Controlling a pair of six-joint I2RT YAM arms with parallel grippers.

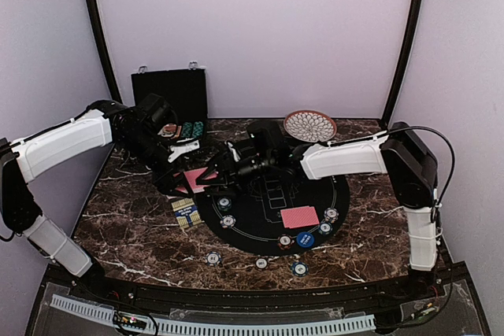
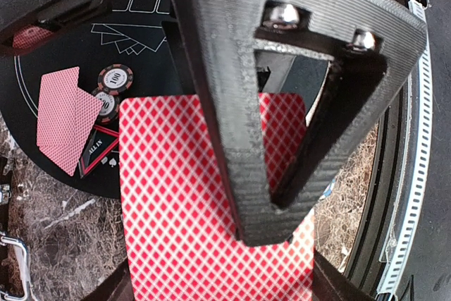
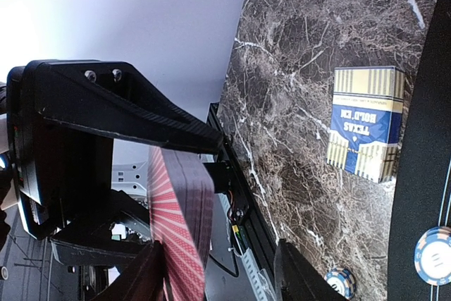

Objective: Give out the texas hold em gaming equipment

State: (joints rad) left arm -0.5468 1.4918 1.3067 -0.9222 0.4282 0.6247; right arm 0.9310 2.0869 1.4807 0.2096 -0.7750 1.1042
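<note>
The left pincer (image 2: 271, 262) is clamped on a red-backed card (image 2: 176, 202), whose diamond pattern fills the lower middle. The right pincer's black ribbed triangular finger (image 2: 225, 68), with two screw heads, lies across the card; whether this is one card or a stack cannot be told. To the left is a black round mat (image 2: 151, 61) printed with white card outlines. On it lie two overlapping red-backed cards (image 2: 63, 118), two striped poker chips (image 2: 116, 79) just beside them, and a red-edged triangular "ALL IN" marker (image 2: 99, 153). The brown marble desk (image 2: 63, 237) shows below the mat.
</note>
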